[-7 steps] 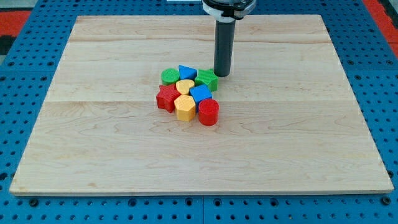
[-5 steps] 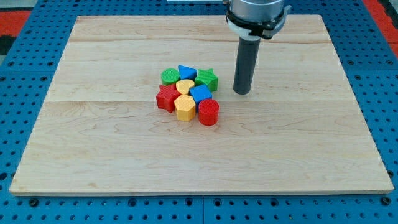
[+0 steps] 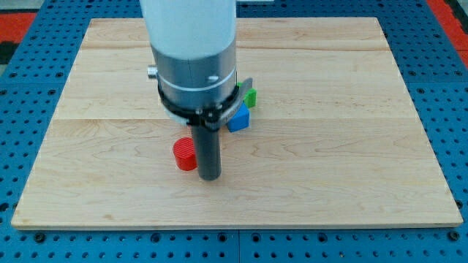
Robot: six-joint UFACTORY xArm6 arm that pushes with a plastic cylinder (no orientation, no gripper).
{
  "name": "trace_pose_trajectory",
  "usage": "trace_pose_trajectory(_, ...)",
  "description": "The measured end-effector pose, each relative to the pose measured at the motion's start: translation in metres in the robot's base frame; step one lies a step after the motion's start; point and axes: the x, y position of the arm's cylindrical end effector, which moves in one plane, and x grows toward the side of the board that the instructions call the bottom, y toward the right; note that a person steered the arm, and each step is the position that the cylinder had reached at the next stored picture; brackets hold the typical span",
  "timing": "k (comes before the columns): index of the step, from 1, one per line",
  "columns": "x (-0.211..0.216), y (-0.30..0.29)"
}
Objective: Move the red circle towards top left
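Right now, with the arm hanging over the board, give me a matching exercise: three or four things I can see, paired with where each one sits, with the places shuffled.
Things:
1. red circle
2. blue block
3. green block
4. my tip

Places:
A. just right of the arm, below the green block
B. nearest the view's bottom, just right of the red circle
C. peeking out at the arm's right edge, highest of the three blocks
D. left of the rod, apart from the other blocks

Pairs: 1-D, 2-A, 3-C, 4-B

A blue block [image 3: 238,117] lies near the middle of the wooden board [image 3: 351,146], touching a green block [image 3: 250,97] just above it. The board rests on a blue pegboard [image 3: 446,66].
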Motion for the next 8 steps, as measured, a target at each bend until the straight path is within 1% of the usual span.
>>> trace_pose_trajectory(7, 0.005, -0.009)
trace_pose_trajectory(8, 0.003, -0.03)
